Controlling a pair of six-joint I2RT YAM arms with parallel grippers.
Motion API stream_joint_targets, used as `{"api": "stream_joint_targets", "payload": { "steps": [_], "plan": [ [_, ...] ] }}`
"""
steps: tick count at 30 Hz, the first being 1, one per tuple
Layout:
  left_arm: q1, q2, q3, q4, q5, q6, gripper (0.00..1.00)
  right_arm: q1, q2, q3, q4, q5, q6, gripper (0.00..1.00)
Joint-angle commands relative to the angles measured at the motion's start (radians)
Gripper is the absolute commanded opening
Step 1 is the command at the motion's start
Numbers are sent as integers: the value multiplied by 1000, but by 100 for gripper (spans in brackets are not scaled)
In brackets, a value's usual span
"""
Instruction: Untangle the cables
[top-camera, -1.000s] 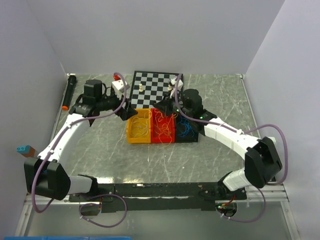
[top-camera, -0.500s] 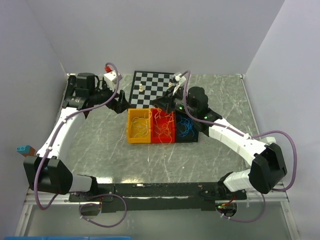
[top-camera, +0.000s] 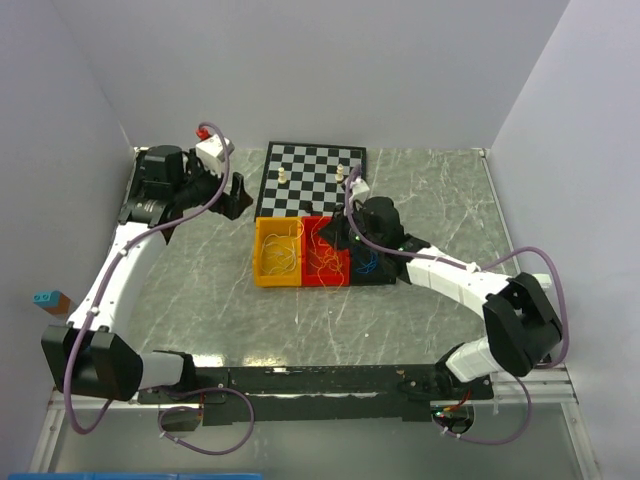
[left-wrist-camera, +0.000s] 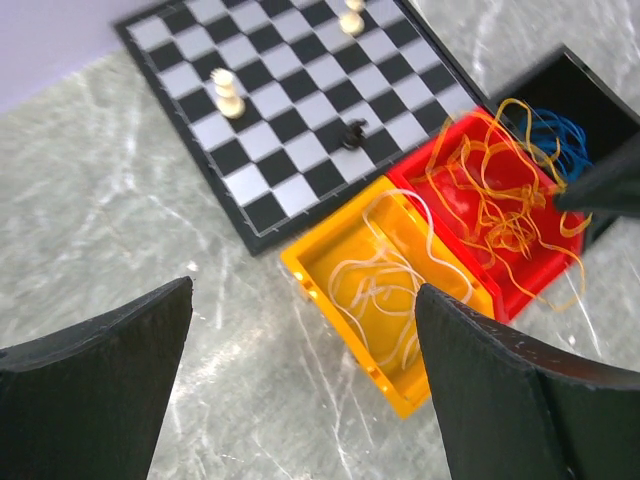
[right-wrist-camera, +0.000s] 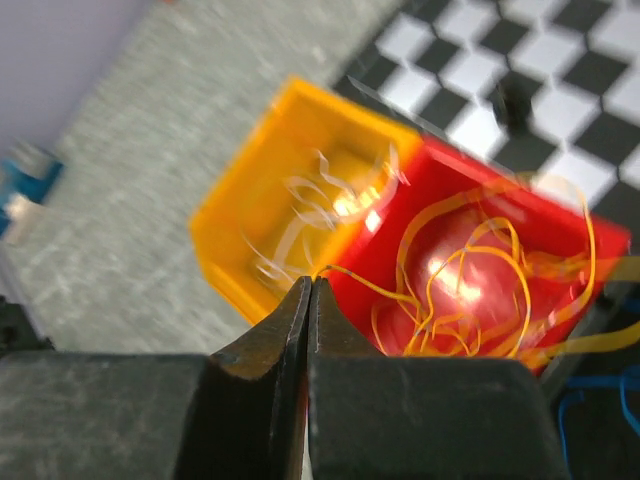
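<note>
cables (top-camera: 325, 258) lay by colour in three adjoining bins just in front of the chessboard (left-wrist-camera: 290, 90): whitish cables (left-wrist-camera: 385, 290) in the yellow bin (top-camera: 258, 262), orange-yellow cables (left-wrist-camera: 500, 190) in the red bin (right-wrist-camera: 450, 175), blue cables (left-wrist-camera: 555, 135) in the black bin (left-wrist-camera: 560, 75). left gripper (left-wrist-camera: 305, 288) hung beside the chessboard's left edge, fingers spread wide, holding nothing. right gripper (right-wrist-camera: 310, 285) hovered over the red bin, fingers pressed together; an orange strand reached its tips, grip on it undetermined.

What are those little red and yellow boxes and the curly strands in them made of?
The red box and yellow box look like glossy moulded plastic, given the shiny highlights. The strands seem thin, springy coated wire, holding loose curls; too fine to be sure.
</note>
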Motion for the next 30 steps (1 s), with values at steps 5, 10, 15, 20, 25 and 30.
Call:
{"api": "stream_joint_targets", "payload": {
  "steps": [5,10,15,20,25,30],
  "plan": [
    [7,-66,22,103,-126,-168,96,5,115,8,18,71,36,0],
    [7,-17,14,51,-89,-123,97,8,218,115,-74,71,25,0],
    [7,-38,5,80,-138,-105,97,16,249,180,-145,88,4,4],
    [7,-50,-12,93,-132,-103,97,19,191,233,-223,128,-16,32],
    [7,-60,-27,125,-178,-137,97,25,136,276,-309,131,-27,59],
    [7,-35,5,85,-164,-131,97,30,33,278,-347,152,-42,68]
  ]
}}
